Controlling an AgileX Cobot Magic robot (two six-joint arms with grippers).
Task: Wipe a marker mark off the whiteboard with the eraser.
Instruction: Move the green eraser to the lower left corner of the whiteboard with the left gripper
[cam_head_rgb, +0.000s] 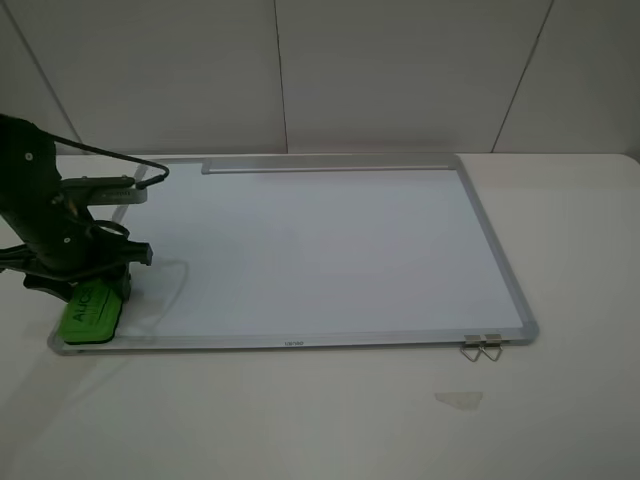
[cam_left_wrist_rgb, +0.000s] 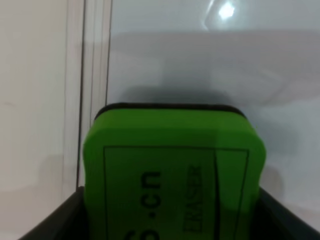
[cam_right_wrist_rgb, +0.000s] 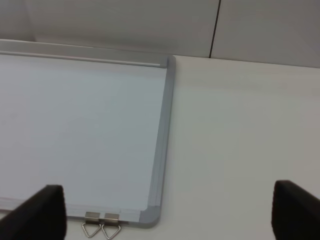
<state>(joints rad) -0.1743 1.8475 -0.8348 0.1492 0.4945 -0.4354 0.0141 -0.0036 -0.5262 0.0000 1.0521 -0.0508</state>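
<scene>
- At the board's (cam_head_rgb: 330, 240) near-left corner, the eraser (cam_head_rgb: 90, 312) is clamped by the left gripper (cam_head_rgb: 100, 287).
- The right gripper (cam_right_wrist_rgb: 170, 212) is spread open, empty.
- No mark is seen, so the board looks clean.

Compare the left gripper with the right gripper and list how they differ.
The left gripper is shut on the green eraser; the right gripper is open and holds nothing. The left gripper sits at the whiteboard's near left corner; the right gripper is held high, away from the board, its jaws spread wide. Both have dark fingers.
</scene>
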